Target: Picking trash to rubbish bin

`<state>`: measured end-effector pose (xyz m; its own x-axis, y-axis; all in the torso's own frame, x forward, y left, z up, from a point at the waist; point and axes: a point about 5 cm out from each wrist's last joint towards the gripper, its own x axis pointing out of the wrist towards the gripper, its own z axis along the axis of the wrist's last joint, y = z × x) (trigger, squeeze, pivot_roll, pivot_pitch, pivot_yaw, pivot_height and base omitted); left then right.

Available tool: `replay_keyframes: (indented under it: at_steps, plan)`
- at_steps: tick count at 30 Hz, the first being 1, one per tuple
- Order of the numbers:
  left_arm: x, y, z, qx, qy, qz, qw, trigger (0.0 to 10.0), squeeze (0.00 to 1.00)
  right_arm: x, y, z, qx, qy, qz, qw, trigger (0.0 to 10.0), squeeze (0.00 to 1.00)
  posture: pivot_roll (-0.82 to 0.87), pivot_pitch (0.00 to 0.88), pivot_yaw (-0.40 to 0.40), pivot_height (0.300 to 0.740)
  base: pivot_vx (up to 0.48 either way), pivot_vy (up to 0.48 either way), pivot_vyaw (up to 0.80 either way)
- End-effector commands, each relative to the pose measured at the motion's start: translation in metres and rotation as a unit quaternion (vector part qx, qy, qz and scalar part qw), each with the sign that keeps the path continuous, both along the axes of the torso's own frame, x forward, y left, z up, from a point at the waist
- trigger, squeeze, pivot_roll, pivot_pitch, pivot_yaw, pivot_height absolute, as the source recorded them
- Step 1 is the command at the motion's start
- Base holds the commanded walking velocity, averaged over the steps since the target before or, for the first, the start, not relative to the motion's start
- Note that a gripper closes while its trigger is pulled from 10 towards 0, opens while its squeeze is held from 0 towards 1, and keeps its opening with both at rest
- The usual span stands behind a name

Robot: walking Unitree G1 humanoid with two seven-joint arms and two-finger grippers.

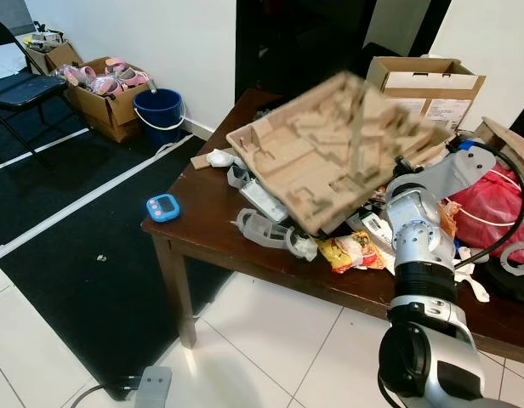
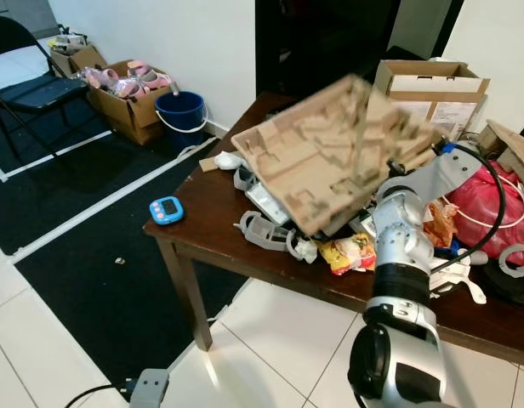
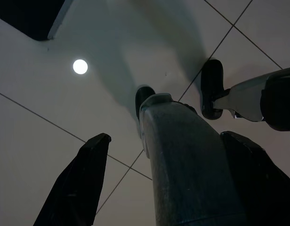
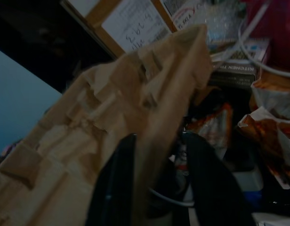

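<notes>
R tool (image 4: 157, 181) clamps tan molded-pulp cardboard tray (image 1: 330, 149), tilted, blurry.

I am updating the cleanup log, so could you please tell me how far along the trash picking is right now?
Nothing looks binned yet. In hand: the right gripper is shut on the moulded cardboard tray, lifted and tilted above the wooden table. Left: a snack wrapper, grey plastic pieces and a red bag lie on the table. The left gripper hangs idle over floor tiles.

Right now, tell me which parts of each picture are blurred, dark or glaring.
Eye views: the moulded brown cardboard packing tray is motion-blurred. Right wrist view: dim, the right gripper clamps the tray. Left wrist view: shadowed floor tiles, one bright round light reflection.
</notes>
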<state>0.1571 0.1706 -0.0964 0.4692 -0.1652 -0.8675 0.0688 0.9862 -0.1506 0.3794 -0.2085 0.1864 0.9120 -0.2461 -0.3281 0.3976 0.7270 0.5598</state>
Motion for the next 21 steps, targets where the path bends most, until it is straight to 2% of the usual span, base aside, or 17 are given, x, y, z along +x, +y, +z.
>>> replay_keyframes:
  at_steps: [1,2,3,4,5,12,21]
  plan:
    - [-0.005,-0.005,-0.003,-0.006,0.010,0.000,1.000,10.0,0.00,-0.001,0.006,-0.009,-0.002,0.022,0.017,1.000,10.0,0.79,-0.02,0.077,-0.038,0.740,0.000,0.000,0.00]
    - [-0.005,-0.005,-0.003,-0.006,0.010,0.000,1.000,10.0,0.00,-0.001,0.006,-0.009,-0.002,0.022,0.017,1.000,10.0,0.79,-0.02,0.077,-0.038,0.740,0.000,0.000,0.00]
    - [-0.005,-0.005,-0.003,-0.006,0.010,0.000,1.000,10.0,0.00,-0.001,0.007,-0.011,-0.008,0.029,0.025,0.999,10.0,0.57,-0.02,0.077,-0.039,0.740,0.000,0.000,0.00]
    - [-0.006,-0.005,-0.003,-0.007,0.010,0.000,1.000,10.0,0.00,-0.001,0.008,-0.014,-0.013,0.038,0.031,0.999,10.0,0.18,-0.02,0.077,-0.039,0.740,0.000,0.000,0.00]
    - [-0.006,-0.006,-0.003,-0.007,0.010,0.000,1.000,10.0,0.00,-0.002,0.010,-0.016,-0.022,0.051,0.045,0.997,10.0,0.00,-0.02,0.077,-0.040,0.740,0.000,0.000,0.00]
    - [-0.006,-0.007,-0.003,-0.008,0.011,-0.001,1.000,10.0,0.00,0.000,0.021,-0.015,-0.045,0.062,0.088,0.993,10.0,0.00,-0.02,0.076,-0.049,0.740,0.000,0.000,0.00]
    - [-0.006,-0.010,-0.003,-0.010,0.010,0.001,1.000,10.0,0.00,0.012,0.038,0.003,-0.070,0.052,0.143,0.986,10.0,0.00,-0.01,0.065,-0.067,0.740,0.000,0.000,0.00]
